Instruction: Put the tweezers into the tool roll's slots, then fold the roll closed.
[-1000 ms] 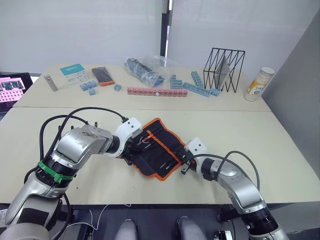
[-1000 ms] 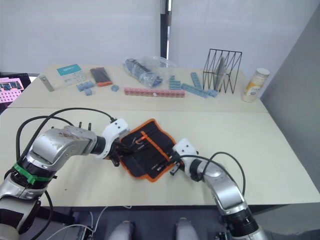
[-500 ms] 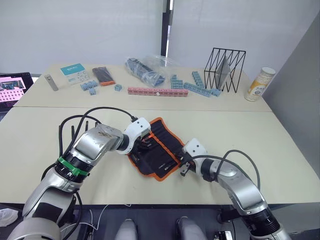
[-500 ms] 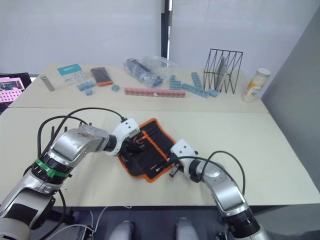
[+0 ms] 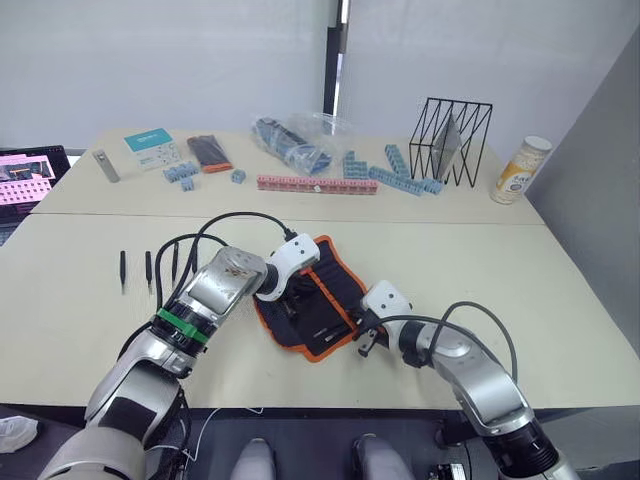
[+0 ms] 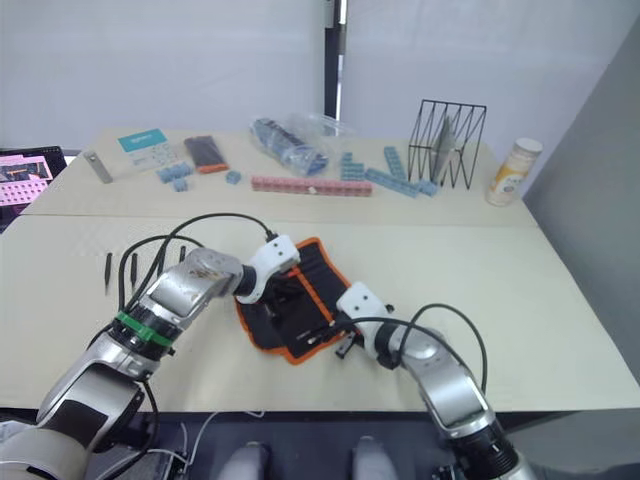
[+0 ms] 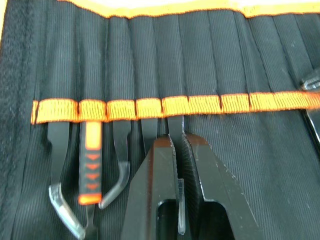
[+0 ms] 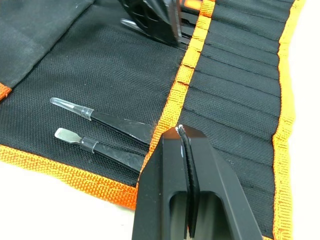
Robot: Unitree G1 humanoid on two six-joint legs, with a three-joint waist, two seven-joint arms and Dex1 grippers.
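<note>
Beige table (image 5: 560, 290) carries everything, with a white wall behind. Nearest the camera, the right hand (image 8: 182, 131) rests on the tool roll (image 5: 312, 300) at the orange centre stripe (image 8: 192, 55), its two black fingers pressed together with nothing visible between them. Just beside it, two tweezers (image 8: 107, 121) lie tucked under the stripe, their tips pointing out over the black fabric. The roll lies open and flat in the middle of the near table. The left hand (image 7: 178, 142) is on the roll's inner face, fingers nearly closed around a slim tweezer (image 7: 176, 127) whose end enters a slot (image 7: 175, 90) under the stripe. Other tools already sit in the neighbouring slots. Off to the robot's left, four loose tweezers (image 5: 148, 266) lie on the bare table, well apart from the roll. On the far table stand blue blocks (image 5: 398, 170), a clear bag (image 5: 295, 138), a black wire rack (image 5: 450, 138) and a bottle (image 5: 520, 168).
</note>
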